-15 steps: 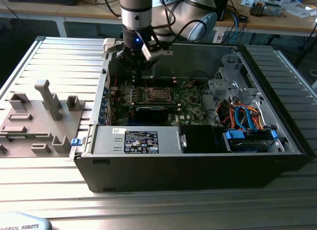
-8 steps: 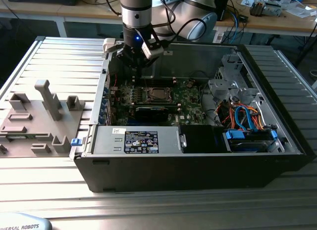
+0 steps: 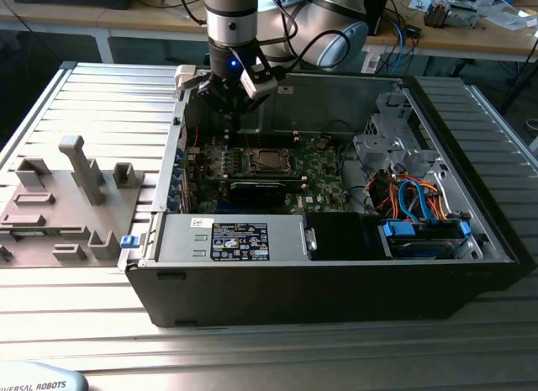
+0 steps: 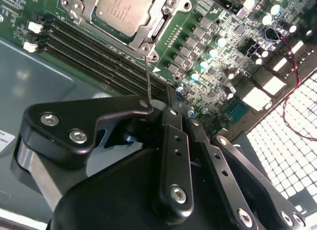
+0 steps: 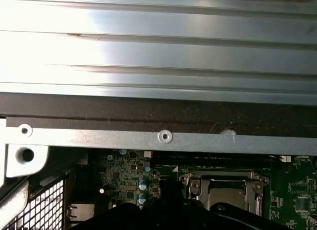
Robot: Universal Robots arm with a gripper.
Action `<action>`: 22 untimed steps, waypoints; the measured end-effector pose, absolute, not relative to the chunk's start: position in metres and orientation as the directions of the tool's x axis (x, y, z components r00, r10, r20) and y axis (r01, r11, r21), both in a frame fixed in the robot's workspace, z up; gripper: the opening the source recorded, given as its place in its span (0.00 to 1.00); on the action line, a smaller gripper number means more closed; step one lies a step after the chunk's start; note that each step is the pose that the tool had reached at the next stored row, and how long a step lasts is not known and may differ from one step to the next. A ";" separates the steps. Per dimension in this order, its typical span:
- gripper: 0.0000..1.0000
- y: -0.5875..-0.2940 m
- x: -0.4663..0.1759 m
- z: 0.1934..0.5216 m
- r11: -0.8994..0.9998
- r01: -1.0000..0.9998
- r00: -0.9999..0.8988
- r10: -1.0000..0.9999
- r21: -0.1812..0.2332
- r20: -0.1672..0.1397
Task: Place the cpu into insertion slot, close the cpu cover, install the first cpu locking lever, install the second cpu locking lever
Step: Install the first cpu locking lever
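The cpu (image 4: 122, 11) lies flat in the insertion slot (image 3: 271, 161) on the green motherboard (image 4: 233, 52), its dull silver top showing through the window of the cpu cover (image 4: 161, 23), which lies closed over it. A thin wire lever (image 4: 148, 76) rises from the cover's corner toward the gripper (image 4: 171, 104). The gripper hangs above the motherboard, beside the slot, touching nothing; its black fingers are pressed together. Long memory slots (image 4: 94, 59) run just beside the cover.

Silver-grey arm (image 3: 229, 8), blue-lit wrist, black screw-studded pincer (image 4: 171, 136) linkages, looping black cables.
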State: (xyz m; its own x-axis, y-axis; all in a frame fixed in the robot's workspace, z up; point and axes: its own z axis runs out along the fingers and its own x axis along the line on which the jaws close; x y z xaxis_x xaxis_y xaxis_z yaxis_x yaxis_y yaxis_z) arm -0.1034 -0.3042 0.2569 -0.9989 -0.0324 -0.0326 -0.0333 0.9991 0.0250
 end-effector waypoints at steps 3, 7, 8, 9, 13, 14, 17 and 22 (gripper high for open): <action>0.11 -0.304 -0.102 0.257 0.999 -0.033 -0.999 -0.032 0.025 -0.033; 0.11 -0.304 -0.098 0.257 0.999 -0.033 -0.999 -0.033 0.025 -0.033; 0.11 -0.304 -0.097 0.257 0.999 -0.033 -0.999 -0.032 0.025 -0.033; 0.11 -0.304 -0.097 0.257 0.999 -0.033 -0.999 -0.032 0.025 -0.033; 0.11 -0.304 -0.093 0.257 0.999 -0.033 -0.999 -0.032 0.025 -0.033; 0.11 -0.304 -0.092 0.257 0.999 -0.033 -0.999 -0.032 0.025 -0.033; 0.11 -0.304 -0.089 0.257 0.999 -0.033 -0.999 -0.032 0.025 -0.033; 0.11 -0.304 -0.085 0.256 0.999 -0.033 -0.999 -0.033 0.025 -0.033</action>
State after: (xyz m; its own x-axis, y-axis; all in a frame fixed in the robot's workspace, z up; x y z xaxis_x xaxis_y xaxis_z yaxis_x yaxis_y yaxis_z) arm -0.0853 -0.3042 0.2564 -0.9989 -0.0325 -0.0326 -0.0333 0.9991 0.0247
